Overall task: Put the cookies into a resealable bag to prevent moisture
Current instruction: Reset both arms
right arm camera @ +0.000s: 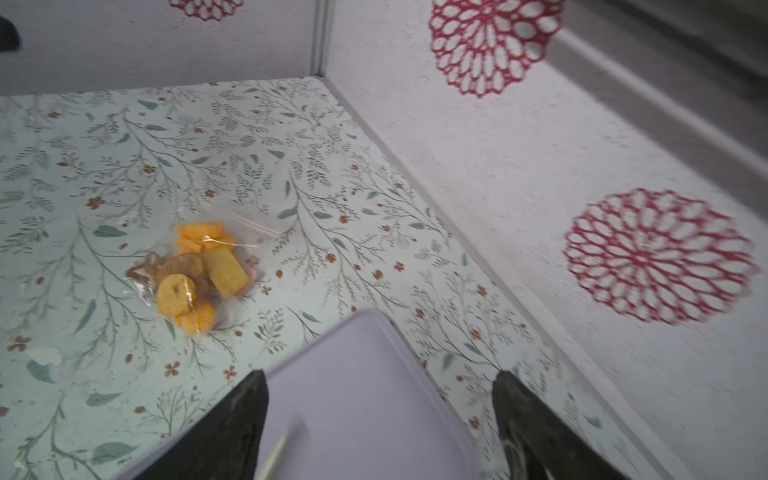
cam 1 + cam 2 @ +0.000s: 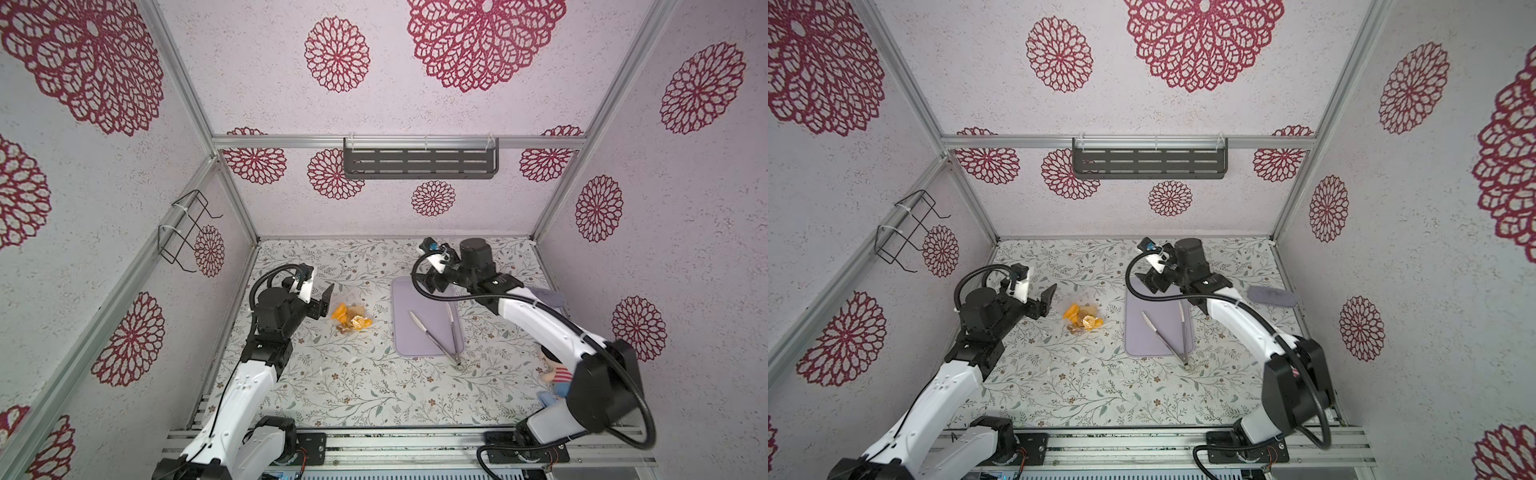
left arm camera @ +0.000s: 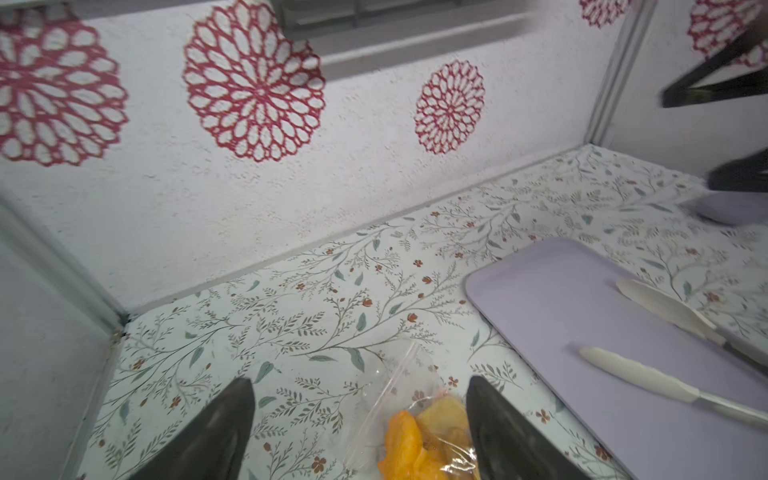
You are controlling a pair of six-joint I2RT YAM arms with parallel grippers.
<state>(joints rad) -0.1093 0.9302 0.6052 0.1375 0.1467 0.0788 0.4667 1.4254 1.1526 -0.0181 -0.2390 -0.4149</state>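
The cookies (image 2: 350, 319) (image 2: 1083, 319), mostly orange-yellow with a few brown ones, lie bunched inside the transparent resealable bag (image 3: 390, 386) on the floral tabletop. Crinkled plastic covers them (image 1: 195, 266) in the right wrist view. I cannot tell whether the bag's strip is pressed shut. My left gripper (image 2: 326, 303) (image 3: 359, 382) hangs open just left of the bag, with nothing between its fingers. Over the far end of the lavender tray (image 2: 419, 336), my right gripper (image 2: 428, 284) (image 1: 380, 374) is open and empty.
Metal tongs (image 2: 440, 332) with white tips lie on the tray (image 3: 561, 299). A grey cloth (image 2: 1271, 297) and a small doll (image 2: 555, 374) sit at the right edge by the right arm. A dark shelf (image 2: 419, 162) hangs on the back wall and a wire rack (image 2: 187, 232) on the left wall.
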